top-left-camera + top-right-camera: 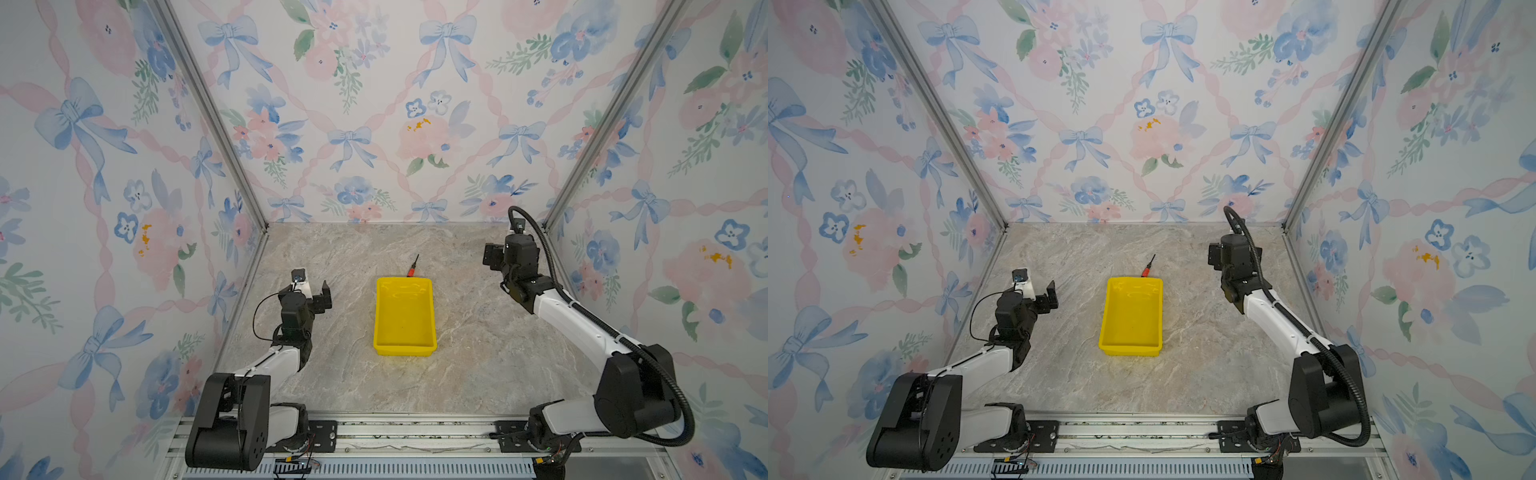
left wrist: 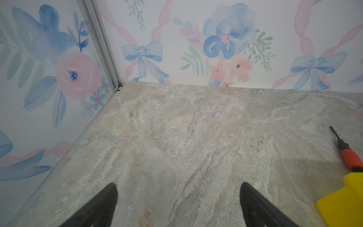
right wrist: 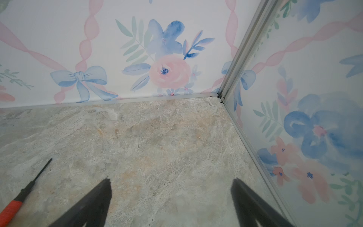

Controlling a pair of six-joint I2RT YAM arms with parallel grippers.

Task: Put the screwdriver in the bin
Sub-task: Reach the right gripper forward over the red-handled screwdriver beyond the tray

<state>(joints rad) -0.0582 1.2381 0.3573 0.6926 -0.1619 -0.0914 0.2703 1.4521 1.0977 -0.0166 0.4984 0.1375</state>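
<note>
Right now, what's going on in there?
Left gripper and right gripper open, empty. Screwdriver on table, just beyond empty bin. Nothing blocking.

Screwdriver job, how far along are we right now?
Done: nothing yet. The screwdriver lies on the table just beyond the far wall of the bin, which holds nothing. In hand: nothing; the left gripper and right gripper are both open and empty, off to either side. Left: grasp the screwdriver, lift it and drop it into the bin.
</note>
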